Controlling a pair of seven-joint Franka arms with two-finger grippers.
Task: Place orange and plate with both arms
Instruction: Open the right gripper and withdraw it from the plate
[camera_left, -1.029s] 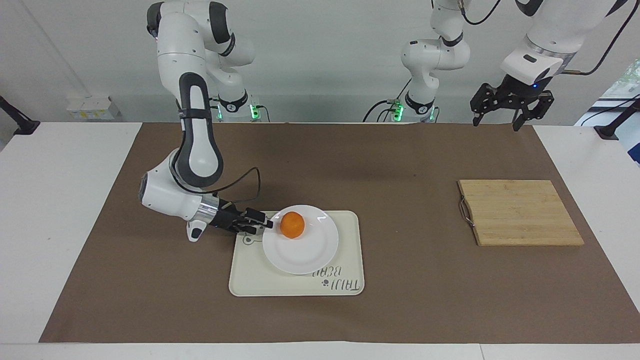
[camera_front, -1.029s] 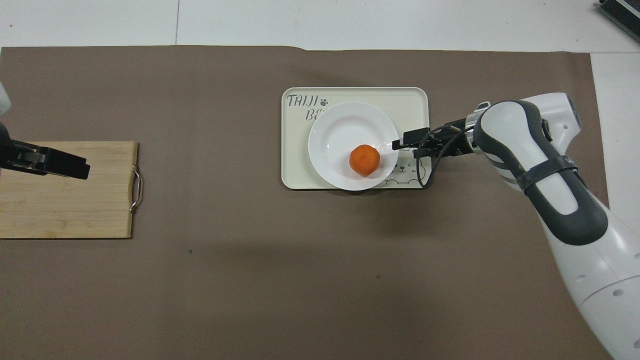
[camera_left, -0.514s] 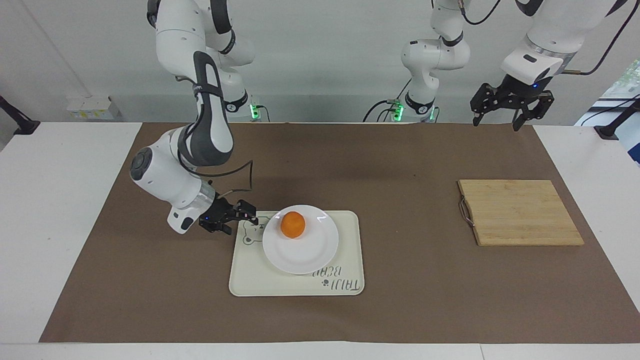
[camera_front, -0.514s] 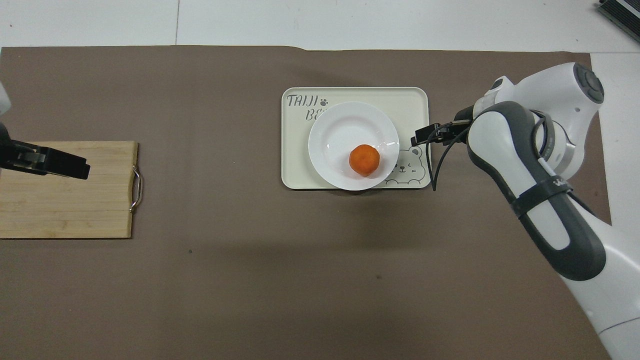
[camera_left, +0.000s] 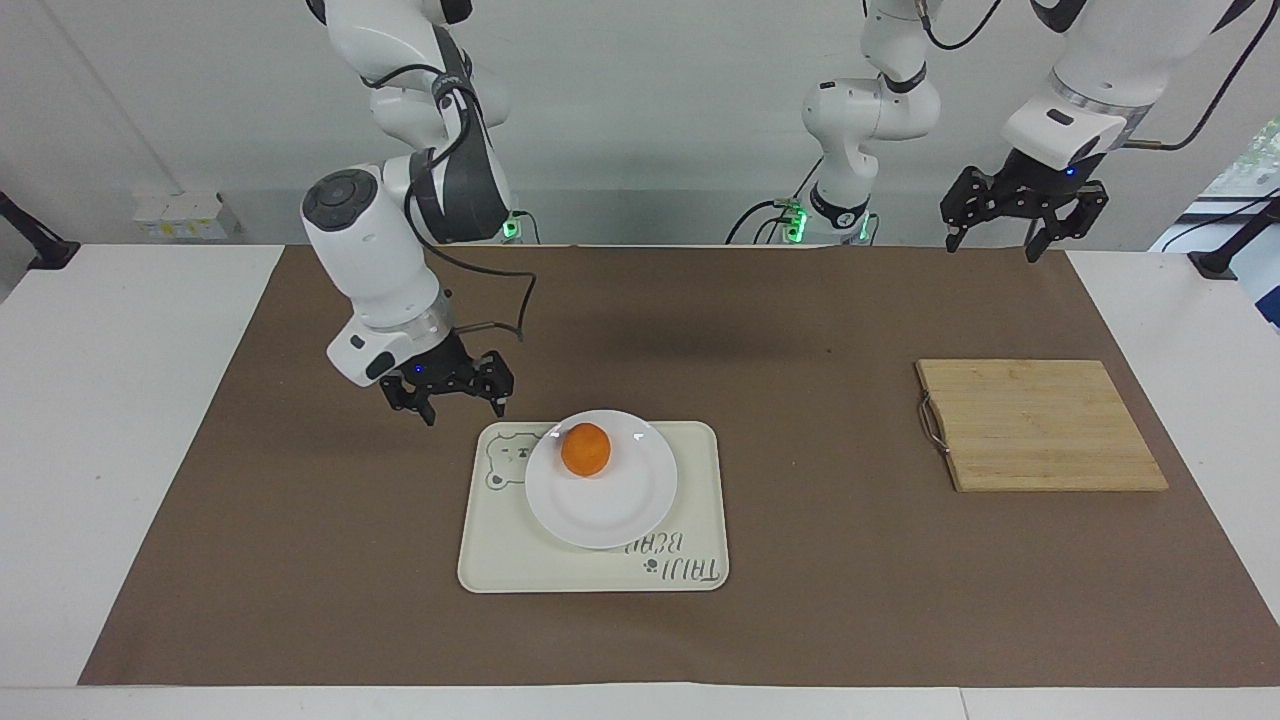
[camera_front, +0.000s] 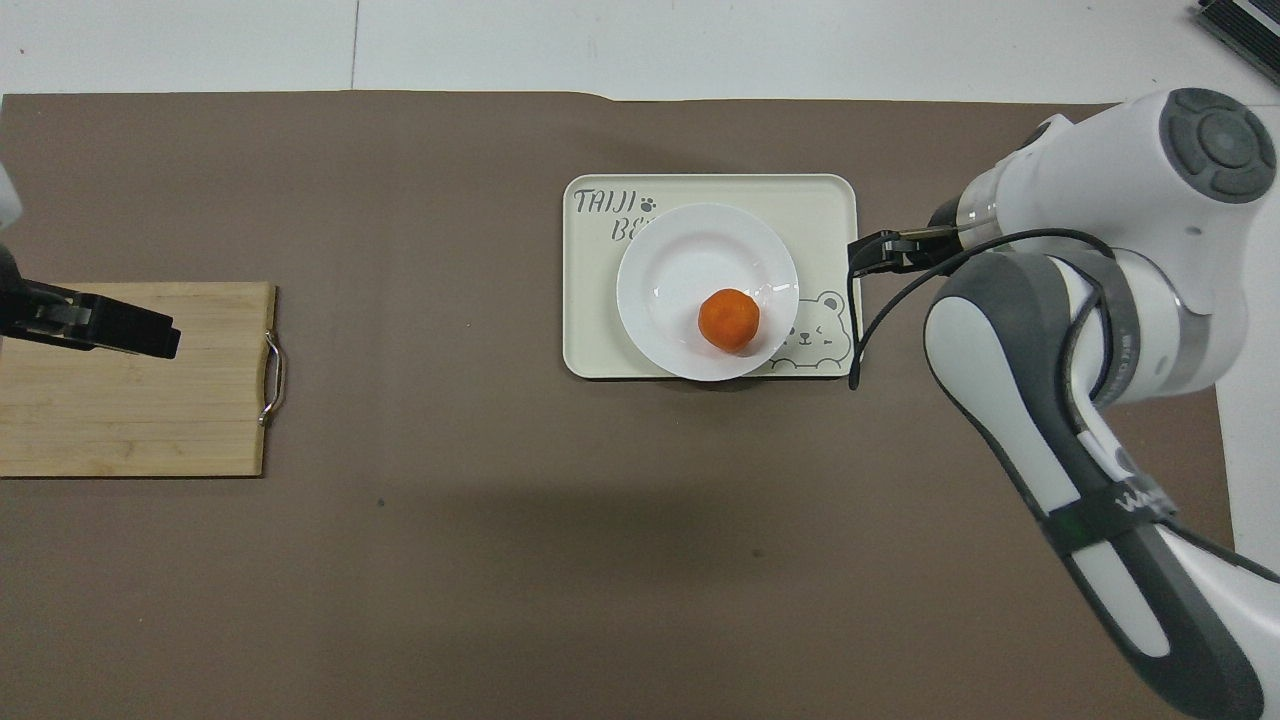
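Observation:
The orange (camera_left: 585, 449) lies on the white plate (camera_left: 610, 510). The plate rests on the cream bear tray (camera_left: 520, 560) in the middle of the table. My right gripper (camera_left: 463, 408) is open and empty, raised over the brown mat just off the tray's edge toward the right arm's end. It is apart from the plate. My left gripper (camera_left: 992, 248) is open and empty, and it waits high up at the left arm's end. The overhead view shows the orange (camera_front: 729, 320), the plate (camera_front: 690, 260), the tray (camera_front: 820, 200), the right gripper (camera_front: 868, 252) and the left gripper (camera_front: 150, 338).
A bamboo cutting board (camera_left: 1040, 425) with a metal handle lies toward the left arm's end; it also shows in the overhead view (camera_front: 130, 400). A brown mat (camera_left: 800, 600) covers the table.
My right gripper has let go of the plate's rim, drawn back off the tray and risen. The plate and orange have stayed put. The left arm has not moved.

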